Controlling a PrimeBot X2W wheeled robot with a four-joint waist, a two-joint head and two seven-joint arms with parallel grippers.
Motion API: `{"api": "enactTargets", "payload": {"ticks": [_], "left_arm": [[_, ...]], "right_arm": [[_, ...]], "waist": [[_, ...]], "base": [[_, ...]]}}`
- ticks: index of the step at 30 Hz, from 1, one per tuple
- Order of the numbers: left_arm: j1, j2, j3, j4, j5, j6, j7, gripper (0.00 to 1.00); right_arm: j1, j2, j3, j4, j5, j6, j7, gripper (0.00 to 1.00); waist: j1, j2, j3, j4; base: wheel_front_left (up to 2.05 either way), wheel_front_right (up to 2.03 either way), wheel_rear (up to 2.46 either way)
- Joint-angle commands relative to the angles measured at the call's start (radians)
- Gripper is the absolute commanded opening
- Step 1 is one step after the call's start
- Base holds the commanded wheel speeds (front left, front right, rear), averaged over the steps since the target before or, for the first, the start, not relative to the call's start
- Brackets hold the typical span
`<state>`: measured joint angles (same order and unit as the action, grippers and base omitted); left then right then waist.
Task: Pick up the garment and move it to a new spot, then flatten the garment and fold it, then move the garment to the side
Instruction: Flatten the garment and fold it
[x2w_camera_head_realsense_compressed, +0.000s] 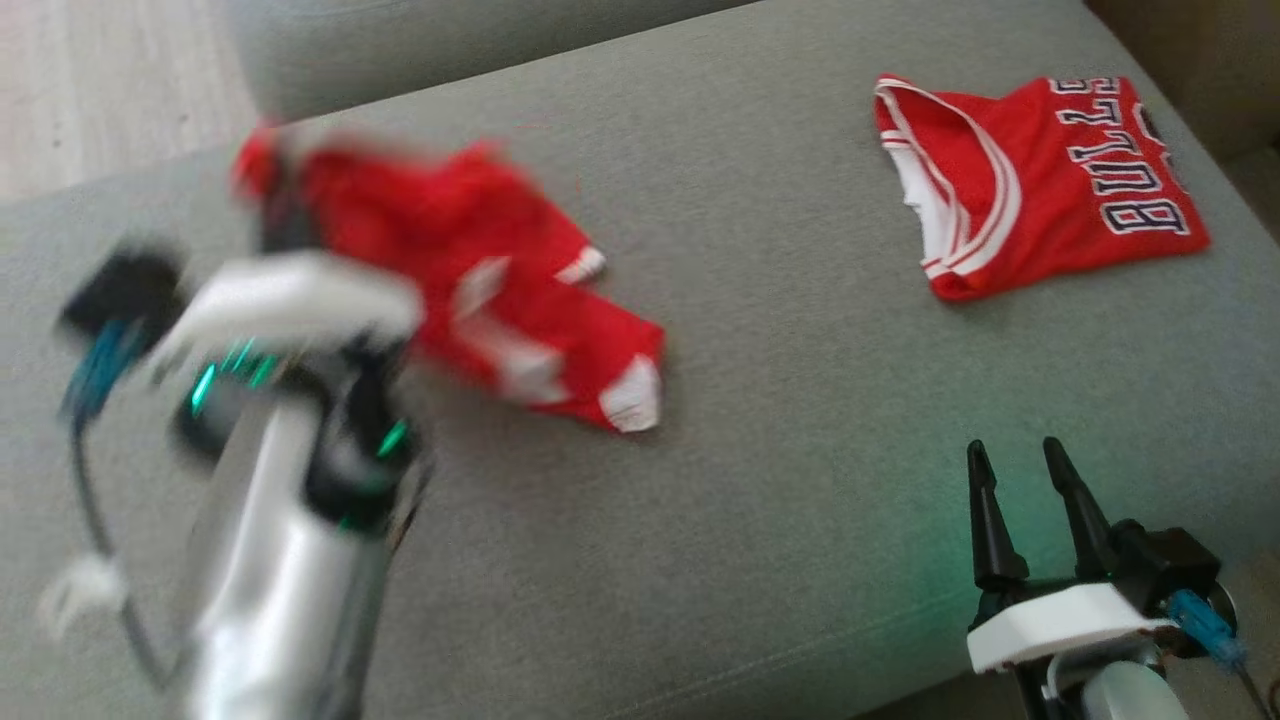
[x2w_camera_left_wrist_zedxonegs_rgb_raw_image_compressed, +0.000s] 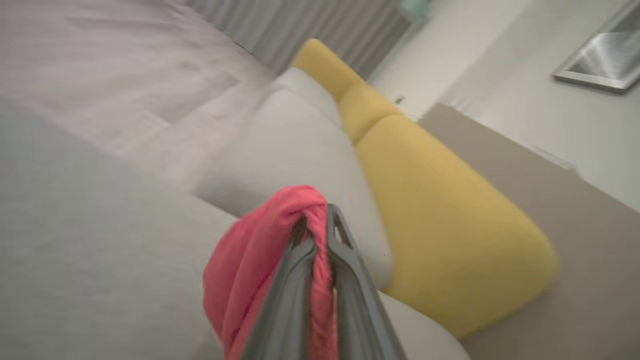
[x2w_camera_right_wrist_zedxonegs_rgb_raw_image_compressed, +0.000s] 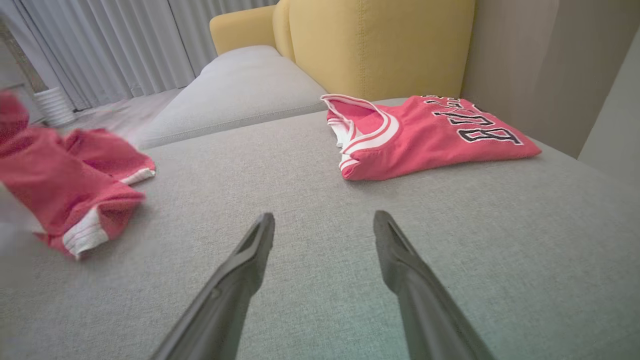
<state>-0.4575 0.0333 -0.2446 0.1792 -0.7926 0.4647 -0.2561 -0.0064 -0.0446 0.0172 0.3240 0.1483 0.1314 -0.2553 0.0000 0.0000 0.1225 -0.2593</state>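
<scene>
A crumpled red garment (x2w_camera_head_realsense_compressed: 500, 280) with white trim lies partly lifted on the left of the grey sofa seat (x2w_camera_head_realsense_compressed: 780, 400). My left gripper (x2w_camera_head_realsense_compressed: 268, 175), blurred by motion, is shut on the garment's far-left edge. The left wrist view shows the dark fingers (x2w_camera_left_wrist_zedxonegs_rgb_raw_image_compressed: 345, 250) pinching a bunch of red fabric (x2w_camera_left_wrist_zedxonegs_rgb_raw_image_compressed: 250, 255), the gripper (x2w_camera_left_wrist_zedxonegs_rgb_raw_image_compressed: 316, 222) raised above the seat. The garment (x2w_camera_right_wrist_zedxonegs_rgb_raw_image_compressed: 60, 185) trails onto the cushion in the right wrist view. My right gripper (x2w_camera_head_realsense_compressed: 1015, 455) stands open at the lower right, nothing between its fingers, low over the seat (x2w_camera_right_wrist_zedxonegs_rgb_raw_image_compressed: 324, 220).
A folded red jersey (x2w_camera_head_realsense_compressed: 1050, 180) with "BULLS" lettering lies at the seat's far right (x2w_camera_right_wrist_zedxonegs_rgb_raw_image_compressed: 425, 135). A yellow backrest (x2w_camera_right_wrist_zedxonegs_rgb_raw_image_compressed: 375, 45) and a second grey cushion (x2w_camera_right_wrist_zedxonegs_rgb_raw_image_compressed: 245, 85) stand beyond. Pale floor (x2w_camera_head_realsense_compressed: 90, 80) shows at the upper left.
</scene>
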Motion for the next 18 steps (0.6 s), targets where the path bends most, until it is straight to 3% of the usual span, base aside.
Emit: {"api": "enactTargets", "payload": {"ticks": [1, 5, 9, 10, 12, 13, 18], "left_arm": [[-0.015, 0.018, 0.062, -0.029, 0.031, -0.011, -0.005, 0.0], [0.102, 0.017, 0.193, -0.022, 0.092, -0.027, -0.006, 0.0], [0.168, 0.017, 0.233, 0.01, 0.092, -0.032, -0.006, 0.0], [0.18, 0.017, 0.225, 0.027, 0.086, -0.035, -0.006, 0.07], [0.195, 0.017, 0.208, 0.048, 0.084, -0.045, -0.006, 0.75], [0.204, 0.017, 0.198, 0.056, 0.082, -0.053, -0.006, 1.0], [0.253, 0.017, 0.163, 0.042, 0.163, -0.075, -0.006, 1.0]], "right_arm": [[-0.007, -0.006, 0.021, -0.027, -0.007, -0.001, -0.006, 1.0], [-0.011, -0.006, 0.018, -0.027, -0.017, -0.001, -0.006, 1.0], [-0.019, -0.006, 0.018, -0.028, -0.031, -0.001, -0.006, 1.0], [-0.021, -0.006, 0.019, -0.027, -0.034, -0.001, -0.006, 1.0], [-0.024, -0.006, 0.022, -0.025, -0.039, -0.001, -0.006, 1.0], [-0.026, -0.006, 0.022, -0.024, -0.041, -0.001, -0.006, 1.0], [-0.022, -0.006, 0.02, -0.024, -0.045, -0.001, -0.006, 1.0]], "waist": [[0.0, 0.0, 0.006, 0.019], [0.0, 0.0, 0.013, 0.064], [0.0, 0.0, 0.017, 0.108], [0.0, 0.0, 0.017, 0.118], [0.0, 0.0, 0.017, 0.131], [0.0, 0.0, 0.016, 0.136], [0.0, 0.0, 0.01, 0.149]], "base": [[0.0, 0.0, 0.0], [0.0, 0.0, 0.0], [0.0, 0.0, 0.0], [0.0, 0.0, 0.0], [0.0, 0.0, 0.0], [0.0, 0.0, 0.0], [0.0, 0.0, 0.0]]}}
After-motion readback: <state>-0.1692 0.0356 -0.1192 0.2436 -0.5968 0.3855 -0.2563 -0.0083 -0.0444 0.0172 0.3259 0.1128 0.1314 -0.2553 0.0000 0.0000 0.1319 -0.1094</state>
